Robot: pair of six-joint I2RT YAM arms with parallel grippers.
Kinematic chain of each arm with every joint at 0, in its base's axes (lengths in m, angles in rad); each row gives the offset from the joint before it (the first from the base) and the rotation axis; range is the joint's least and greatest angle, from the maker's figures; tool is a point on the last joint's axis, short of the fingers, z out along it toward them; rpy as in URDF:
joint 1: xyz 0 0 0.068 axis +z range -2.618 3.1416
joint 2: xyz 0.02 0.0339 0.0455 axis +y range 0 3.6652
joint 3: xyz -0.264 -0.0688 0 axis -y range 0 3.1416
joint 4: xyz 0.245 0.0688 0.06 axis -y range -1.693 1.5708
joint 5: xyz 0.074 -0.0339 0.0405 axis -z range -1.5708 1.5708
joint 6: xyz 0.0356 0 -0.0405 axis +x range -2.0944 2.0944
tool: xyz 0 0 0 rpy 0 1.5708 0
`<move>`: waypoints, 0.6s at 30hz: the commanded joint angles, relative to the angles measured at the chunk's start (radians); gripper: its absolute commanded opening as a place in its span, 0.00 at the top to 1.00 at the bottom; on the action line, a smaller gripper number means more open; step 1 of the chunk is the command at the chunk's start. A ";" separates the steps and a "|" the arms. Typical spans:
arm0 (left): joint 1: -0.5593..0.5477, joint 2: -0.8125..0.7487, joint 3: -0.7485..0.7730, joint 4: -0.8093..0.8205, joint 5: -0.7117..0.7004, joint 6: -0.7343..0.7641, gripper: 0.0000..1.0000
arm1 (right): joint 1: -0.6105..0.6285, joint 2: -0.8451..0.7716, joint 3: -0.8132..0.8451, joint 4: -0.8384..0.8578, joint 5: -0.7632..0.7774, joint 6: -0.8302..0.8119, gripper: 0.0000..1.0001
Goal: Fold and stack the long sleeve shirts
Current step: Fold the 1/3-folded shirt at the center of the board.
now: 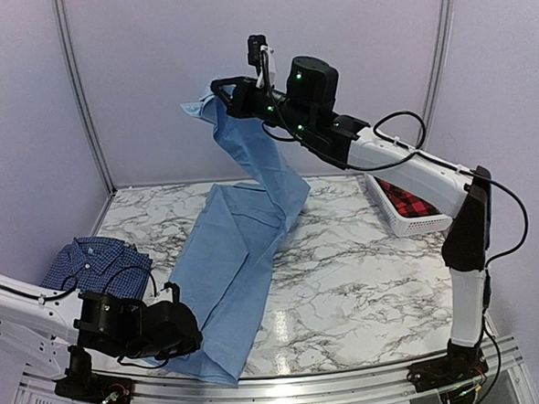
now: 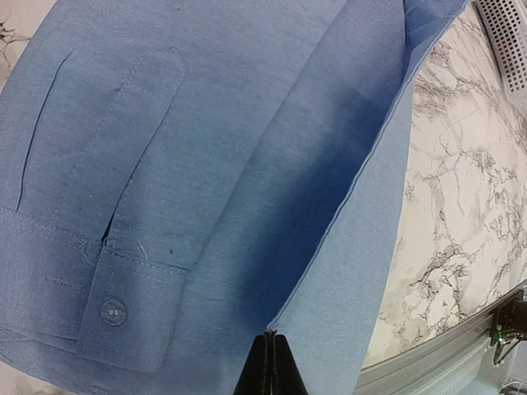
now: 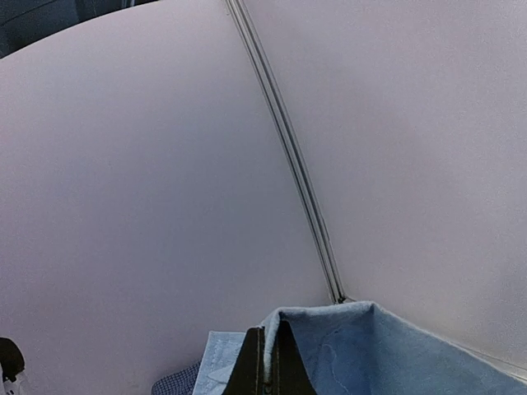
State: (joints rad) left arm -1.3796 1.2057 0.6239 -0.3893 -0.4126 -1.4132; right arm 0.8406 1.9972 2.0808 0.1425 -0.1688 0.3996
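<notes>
The plain light blue shirt (image 1: 240,245) stretches from the table's near left edge up to high at the back. My right gripper (image 1: 219,93) is shut on its upper end and holds it well above the table; in the right wrist view the cloth (image 3: 395,354) is pinched between the jaws (image 3: 270,346). My left gripper (image 1: 194,339) is shut on the shirt's lower edge near the front; the left wrist view shows the jaws (image 2: 270,350) closed on a hem, with a buttoned cuff (image 2: 99,296) beside. The dark blue checked shirt (image 1: 95,263) lies folded at the left.
A white basket (image 1: 407,207) holding red-and-black checked cloth stands at the right back of the marble table (image 1: 366,278). Pale walls close in the back and sides. The table's metal front rail (image 1: 289,379) runs along the near edge.
</notes>
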 commanded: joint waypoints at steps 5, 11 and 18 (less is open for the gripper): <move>0.004 -0.089 -0.056 -0.099 -0.004 -0.071 1.00 | 0.008 0.099 0.093 0.149 -0.066 0.066 1.00; 0.005 -0.154 -0.071 -0.163 -0.016 -0.104 1.00 | 0.008 0.180 0.191 0.180 -0.086 0.081 1.00; 0.004 -0.189 -0.103 -0.205 -0.017 -0.167 1.00 | 0.008 0.251 0.269 0.273 -0.161 0.123 1.00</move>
State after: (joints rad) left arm -1.3796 1.0409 0.5560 -0.5110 -0.4129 -1.5291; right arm 0.8413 2.2307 2.2955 0.3031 -0.2653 0.4797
